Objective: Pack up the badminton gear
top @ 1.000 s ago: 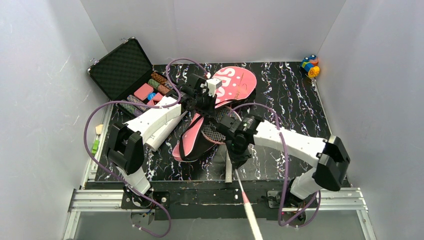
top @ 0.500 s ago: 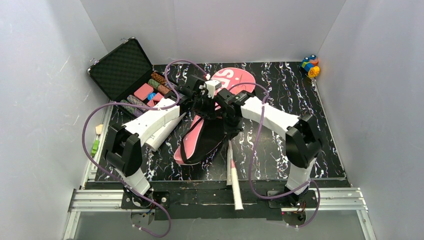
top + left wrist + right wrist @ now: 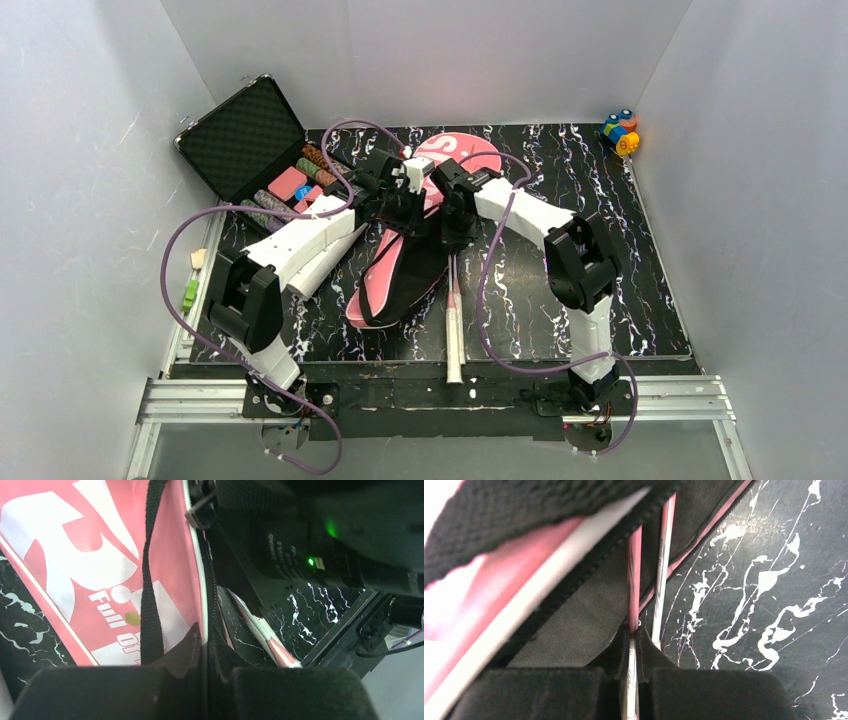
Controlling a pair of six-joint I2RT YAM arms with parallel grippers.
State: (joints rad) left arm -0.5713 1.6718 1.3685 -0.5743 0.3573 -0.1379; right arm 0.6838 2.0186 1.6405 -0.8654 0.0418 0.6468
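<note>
2 rackets have their heads hidden inside the pink SPORT cover (image 3: 378, 282), only the handles sticking out. My right claw (image 3: 634, 635) is clamped on one shaft; my left claw (image 3: 206, 635) pinches the cover's zip edge.

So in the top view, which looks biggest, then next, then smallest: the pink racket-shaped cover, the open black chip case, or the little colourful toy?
Largest, too close to rank: pink racket-shaped cover (longer, partly hidden) and open black chip case (wider).
Smallest: little colourful toy, far corner.
</note>
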